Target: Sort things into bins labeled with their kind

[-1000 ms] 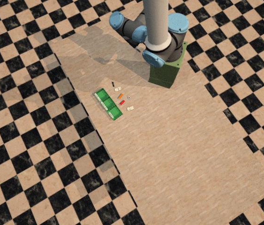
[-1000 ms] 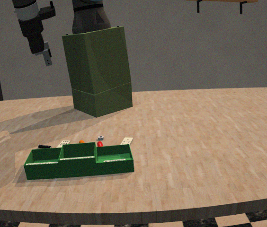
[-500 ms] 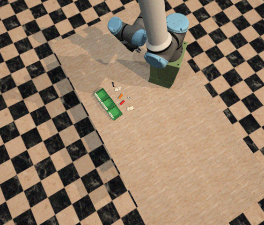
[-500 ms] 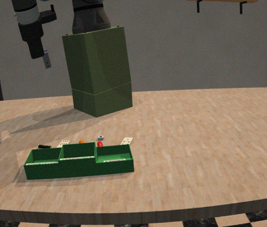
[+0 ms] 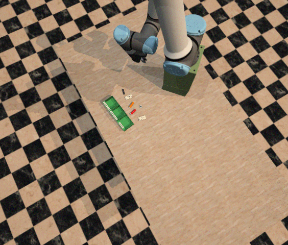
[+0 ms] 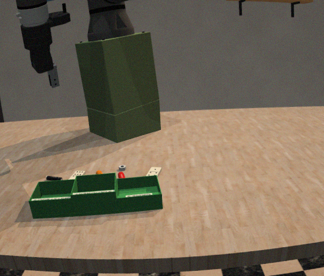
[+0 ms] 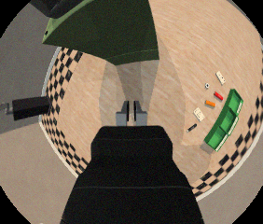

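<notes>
My gripper (image 6: 54,79) hangs high above the table's back left, far from all the things; its fingers are nearly shut with nothing between them. Three joined green bins (image 6: 95,194) with white labels stand on the table and look empty. Behind them lie a black cylinder (image 6: 53,178), a white domino (image 6: 77,173), an orange piece (image 6: 99,172), a grey nut (image 6: 122,167), a red piece (image 6: 121,174) and a second domino (image 6: 154,171). From above the things lie in a row (image 5: 133,112) right of the bins (image 5: 118,113). The labels are too small to read.
The tall green pedestal (image 6: 120,85) of the arm stands behind the things. The table's left edge (image 5: 94,123) runs close beside the bins, with checkered floor beyond.
</notes>
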Robot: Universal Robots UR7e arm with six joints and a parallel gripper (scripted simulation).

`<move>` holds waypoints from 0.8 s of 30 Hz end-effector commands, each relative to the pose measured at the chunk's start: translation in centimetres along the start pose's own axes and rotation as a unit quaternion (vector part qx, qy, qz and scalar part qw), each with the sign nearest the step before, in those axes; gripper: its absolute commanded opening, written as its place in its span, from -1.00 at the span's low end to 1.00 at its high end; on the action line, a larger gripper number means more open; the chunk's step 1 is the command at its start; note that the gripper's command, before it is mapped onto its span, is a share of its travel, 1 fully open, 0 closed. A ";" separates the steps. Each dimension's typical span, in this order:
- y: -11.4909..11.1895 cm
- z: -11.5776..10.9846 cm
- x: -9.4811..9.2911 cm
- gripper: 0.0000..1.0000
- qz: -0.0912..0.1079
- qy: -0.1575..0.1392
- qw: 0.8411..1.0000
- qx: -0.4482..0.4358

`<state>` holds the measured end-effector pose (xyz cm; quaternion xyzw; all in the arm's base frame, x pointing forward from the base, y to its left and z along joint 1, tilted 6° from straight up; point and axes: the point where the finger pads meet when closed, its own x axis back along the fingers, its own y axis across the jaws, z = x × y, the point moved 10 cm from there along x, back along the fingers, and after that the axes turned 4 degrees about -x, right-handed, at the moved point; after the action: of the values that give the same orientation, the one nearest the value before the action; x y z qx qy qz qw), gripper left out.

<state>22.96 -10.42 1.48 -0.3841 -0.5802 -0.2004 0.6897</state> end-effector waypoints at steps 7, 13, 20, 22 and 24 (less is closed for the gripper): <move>4.3 -0.5 1.4 -0.39 -0.032 -0.038 0.992 0.119; 6.2 -0.4 2.1 -0.39 -0.042 -0.050 0.985 0.160; 8.2 -0.2 2.7 -0.39 -0.052 -0.062 0.976 0.201; 9.5 0.2 3.2 -0.39 -0.063 -0.076 0.964 0.246; 10.9 0.4 3.7 -0.39 -0.068 -0.081 0.959 0.264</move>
<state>29.65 -4.71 1.70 -0.2102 -0.6731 -0.0849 0.7039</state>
